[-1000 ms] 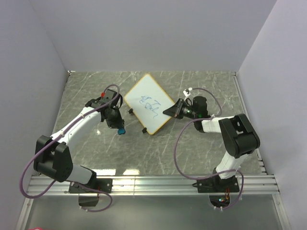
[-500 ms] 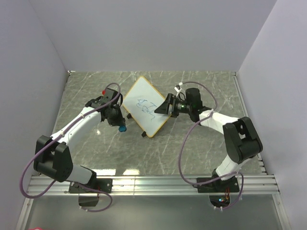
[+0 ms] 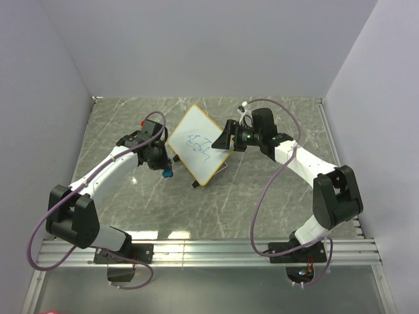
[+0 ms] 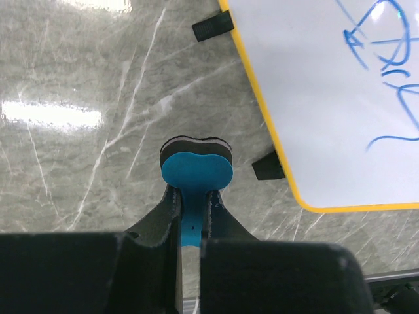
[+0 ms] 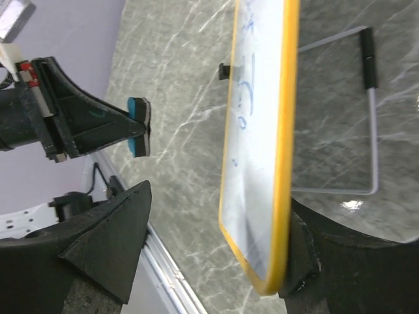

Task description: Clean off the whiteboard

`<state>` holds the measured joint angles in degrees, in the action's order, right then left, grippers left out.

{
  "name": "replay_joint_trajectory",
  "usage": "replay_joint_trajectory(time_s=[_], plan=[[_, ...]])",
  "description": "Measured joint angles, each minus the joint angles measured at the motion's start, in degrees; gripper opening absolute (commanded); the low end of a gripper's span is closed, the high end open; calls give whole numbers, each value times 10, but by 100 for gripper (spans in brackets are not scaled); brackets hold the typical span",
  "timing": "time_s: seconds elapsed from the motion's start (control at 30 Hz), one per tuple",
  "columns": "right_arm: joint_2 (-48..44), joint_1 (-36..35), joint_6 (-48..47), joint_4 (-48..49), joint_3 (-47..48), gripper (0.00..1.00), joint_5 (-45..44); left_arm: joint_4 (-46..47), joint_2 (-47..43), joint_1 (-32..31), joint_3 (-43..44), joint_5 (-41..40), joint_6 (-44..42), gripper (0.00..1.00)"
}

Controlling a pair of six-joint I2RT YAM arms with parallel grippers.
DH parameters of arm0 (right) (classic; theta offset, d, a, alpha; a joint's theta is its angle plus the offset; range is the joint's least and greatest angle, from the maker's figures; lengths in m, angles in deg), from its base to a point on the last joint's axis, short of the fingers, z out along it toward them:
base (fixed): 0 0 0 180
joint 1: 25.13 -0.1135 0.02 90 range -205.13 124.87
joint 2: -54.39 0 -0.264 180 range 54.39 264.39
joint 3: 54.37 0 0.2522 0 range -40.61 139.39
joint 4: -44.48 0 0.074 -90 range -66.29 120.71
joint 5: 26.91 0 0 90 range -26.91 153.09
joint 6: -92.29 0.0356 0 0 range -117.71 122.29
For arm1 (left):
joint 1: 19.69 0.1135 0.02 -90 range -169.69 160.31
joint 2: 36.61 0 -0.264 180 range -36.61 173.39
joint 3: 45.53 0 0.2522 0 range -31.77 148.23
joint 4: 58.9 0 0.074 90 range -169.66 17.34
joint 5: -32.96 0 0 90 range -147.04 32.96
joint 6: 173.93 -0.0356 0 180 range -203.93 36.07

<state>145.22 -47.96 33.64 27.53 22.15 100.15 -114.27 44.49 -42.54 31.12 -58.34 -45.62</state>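
Left tool point(image 4: 190, 199) clamps the eraser point(image 4: 196, 171), right tool point(image 3: 221, 140) gapes around the whiteboard point(image 3: 196, 154) edge; I'd steady it, then wipe flat.

Whiteboard point(image 5: 258, 131) edge-on, blue scribbles on face, standing between wide-spread fingers of right end effector point(image 5: 219, 206). Wire stand point(image 5: 366, 118) behind whiteboard on counter point(image 5: 183, 78). Left end effector point(image 5: 124, 126) pinches eraser point(image 5: 136, 147), apart from whiteboard's face.
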Motion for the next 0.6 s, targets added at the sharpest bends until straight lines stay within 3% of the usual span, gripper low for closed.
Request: replay_joint_trajectory(time_s=[0.13,0.6], plan=[[0,10,-20,-19,7,70,-7,5,0,0,0,0,-4,0],[13,51,-47,-29,-30,68,-14,18,-2,0,-27,4,-12,0]])
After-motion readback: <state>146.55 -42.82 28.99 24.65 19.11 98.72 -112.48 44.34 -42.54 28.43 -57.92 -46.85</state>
